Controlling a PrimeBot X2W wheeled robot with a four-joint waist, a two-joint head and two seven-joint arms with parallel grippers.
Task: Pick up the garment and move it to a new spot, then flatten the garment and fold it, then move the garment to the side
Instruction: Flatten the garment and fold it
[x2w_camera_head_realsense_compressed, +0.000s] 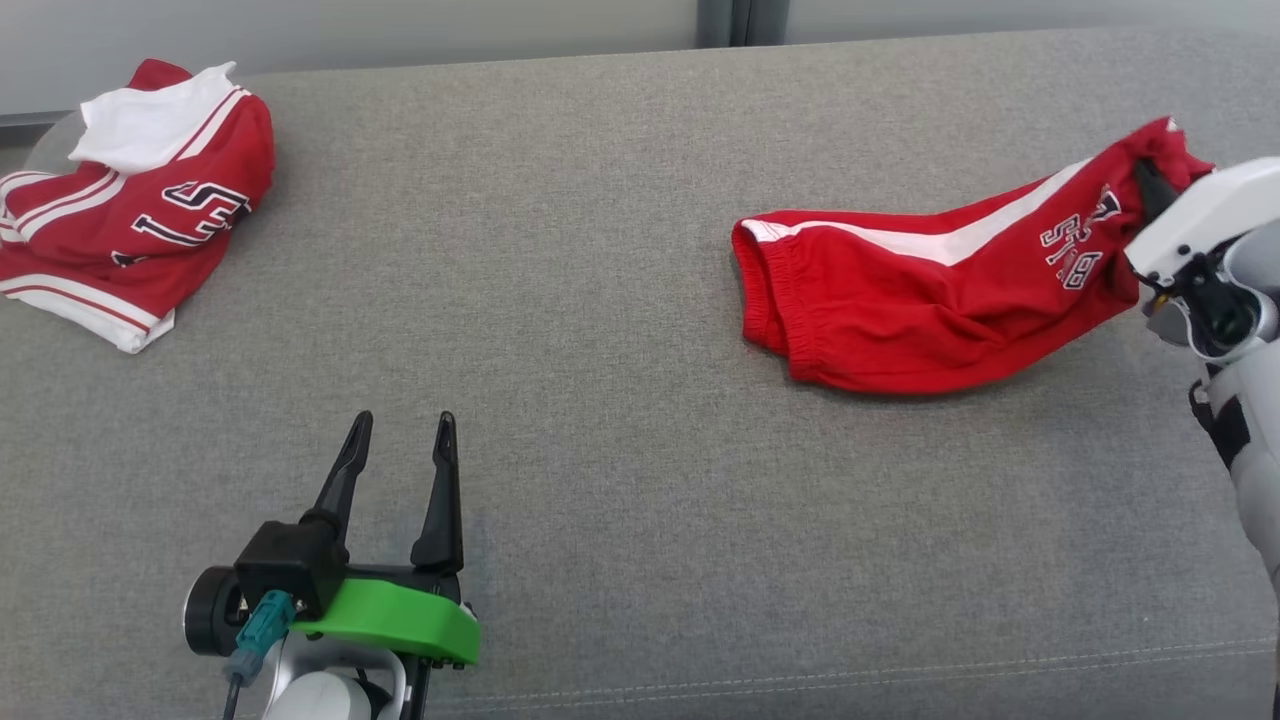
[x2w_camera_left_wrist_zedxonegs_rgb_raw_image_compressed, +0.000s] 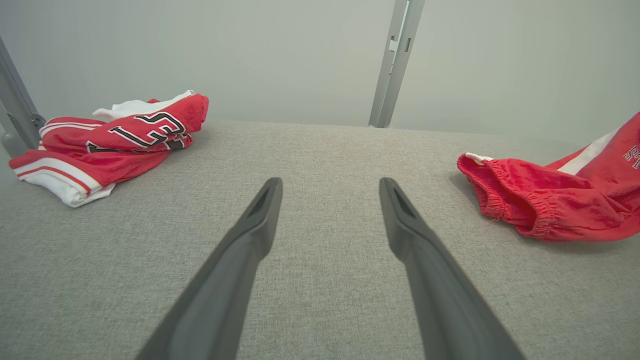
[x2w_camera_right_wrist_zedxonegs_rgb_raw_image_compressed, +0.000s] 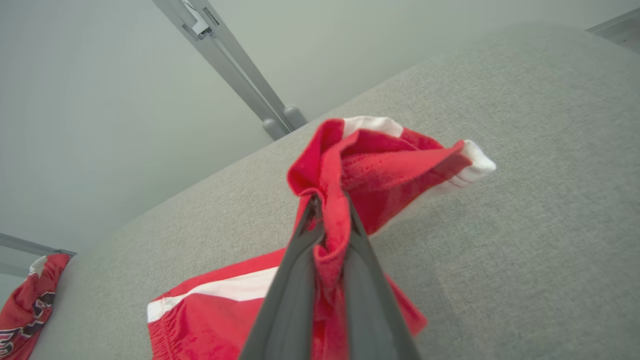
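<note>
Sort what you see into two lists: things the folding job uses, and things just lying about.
In use: shorts; right hand, shut on the shorts; left hand, open; grey surface.
Lying about: jersey at far left; metal post.

Surface (x2w_camera_head_realsense_compressed: 620, 420): second garment (x2w_camera_head_realsense_compressed: 130, 210) far left; garment (x2w_camera_head_realsense_compressed: 930, 300) right, its end in right gripper (x2w_camera_right_wrist_zedxonegs_rgb_raw_image_compressed: 328, 206); left gripper (x2w_camera_head_realsense_compressed: 404, 422) in front.

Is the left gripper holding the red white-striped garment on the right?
No, the left gripper stands open, apart from the red garment.
</note>
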